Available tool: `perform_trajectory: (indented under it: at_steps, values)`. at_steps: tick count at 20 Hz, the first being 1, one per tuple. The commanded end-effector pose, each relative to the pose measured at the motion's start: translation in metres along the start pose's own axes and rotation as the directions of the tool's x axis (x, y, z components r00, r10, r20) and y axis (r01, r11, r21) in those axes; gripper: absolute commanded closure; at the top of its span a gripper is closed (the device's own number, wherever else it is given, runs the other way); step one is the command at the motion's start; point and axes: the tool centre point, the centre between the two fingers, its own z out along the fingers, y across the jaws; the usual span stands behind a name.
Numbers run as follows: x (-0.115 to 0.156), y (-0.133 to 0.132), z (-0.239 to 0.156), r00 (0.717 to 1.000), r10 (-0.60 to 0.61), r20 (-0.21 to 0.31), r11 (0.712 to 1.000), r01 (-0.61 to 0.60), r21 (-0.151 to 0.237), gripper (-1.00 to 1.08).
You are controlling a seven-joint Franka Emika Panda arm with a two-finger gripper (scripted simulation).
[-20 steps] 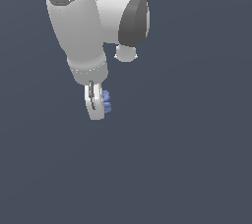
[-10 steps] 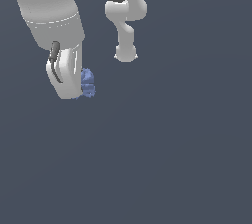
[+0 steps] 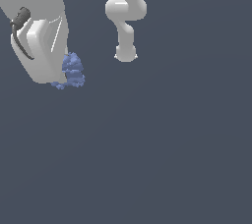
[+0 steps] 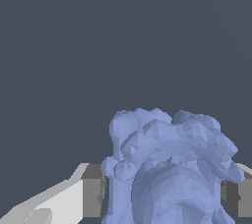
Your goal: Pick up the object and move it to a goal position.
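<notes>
**Object clamped in gripper, exterior and wrist views**

Gripper point(image 4: 165, 193) closed on the object point(image 4: 167, 174). Wrist view: periwinkle-blue lump, bumpy and faceted, sitting squarely between the two fingers point(image 4: 91, 191), grey pad faces touching it on either side. Lump fills the whole gap between the pads and bulges out past the fingertips, away from the camera. White finger body visible on one side only; the other finger cut off at the frame edge.

Exterior view: gripper point(image 3: 60, 79) seen mostly as a large white housing, very close to the camera and partly out of frame, with a black cable looped on its flank. Fingers themselves hidden behind the housing. Object point(image 3: 73, 70) protruding at the housing's lower end, on the exterior view's right of it, a few knobbly bits showing just beneath.

Farther out, arm links point(image 3: 125, 16) descending from above to a round white base point(image 3: 125, 53), well apart from the gripper on the exterior view's right.

Background uniform dark grey-blue in both views; whether the object is clear of any surface cannot be told.
</notes>
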Motion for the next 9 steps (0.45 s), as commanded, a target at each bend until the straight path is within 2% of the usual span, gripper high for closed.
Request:
perform_trajectory:
  at_steps: [1, 9]
  values:
    - [0.0025, -0.0006, -0.0065, 1.000, -0.001, 0.000, 1.000, 0.001, -0.001, 1.08]
    - [0.0055, -0.0017, -0.0134, 1.000, -0.001, 0.001, 1.000, 0.001, 0.000, 1.08]
